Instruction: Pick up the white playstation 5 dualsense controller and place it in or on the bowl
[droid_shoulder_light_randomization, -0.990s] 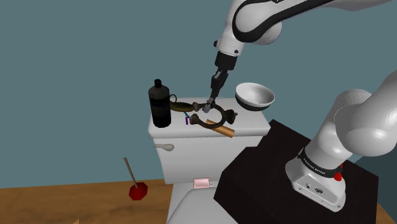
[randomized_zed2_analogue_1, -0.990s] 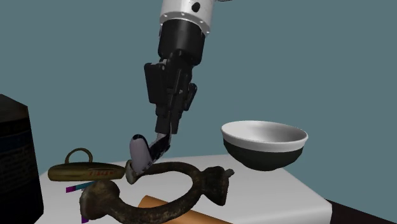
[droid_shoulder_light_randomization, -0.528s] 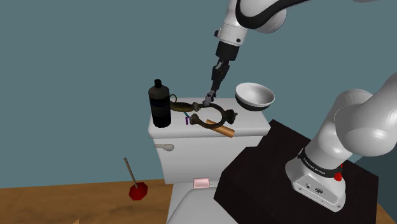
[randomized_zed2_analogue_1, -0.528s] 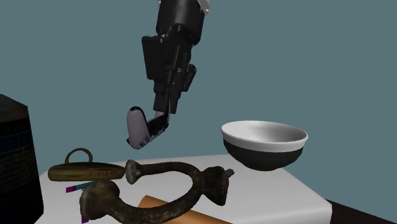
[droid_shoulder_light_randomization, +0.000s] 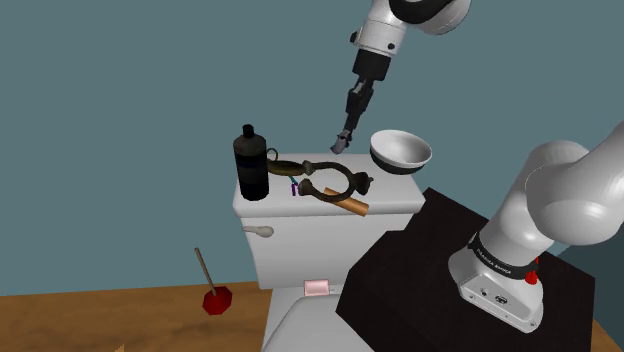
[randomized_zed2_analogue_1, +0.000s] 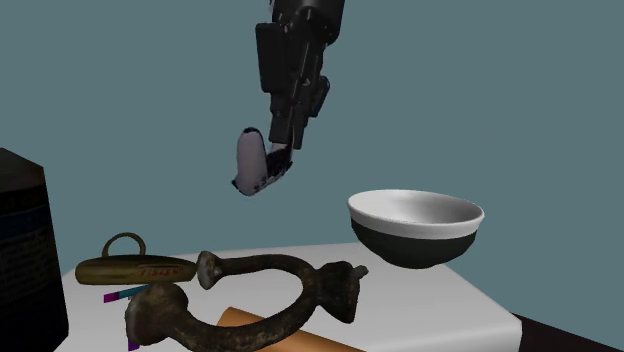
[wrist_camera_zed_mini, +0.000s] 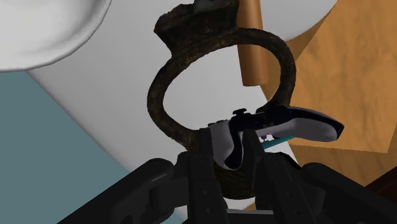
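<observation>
The pincer (randomized_zed2_analogue_1: 268, 172) is clamping the white controller (randomized_zed2_analogue_1: 249, 160) by one handle, seemingly off-centre, so it is risking slipping free or clipping the bowl (randomized_zed2_analogue_1: 412, 246) rim.

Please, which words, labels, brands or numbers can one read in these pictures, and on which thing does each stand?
No text can be read anywhere.
On the flat brown object with a ring: faint reddish marks, too blurred to read.
On the black bottle: a dim label, unreadable.
On the controller and the bowl: no marking visible.
</observation>
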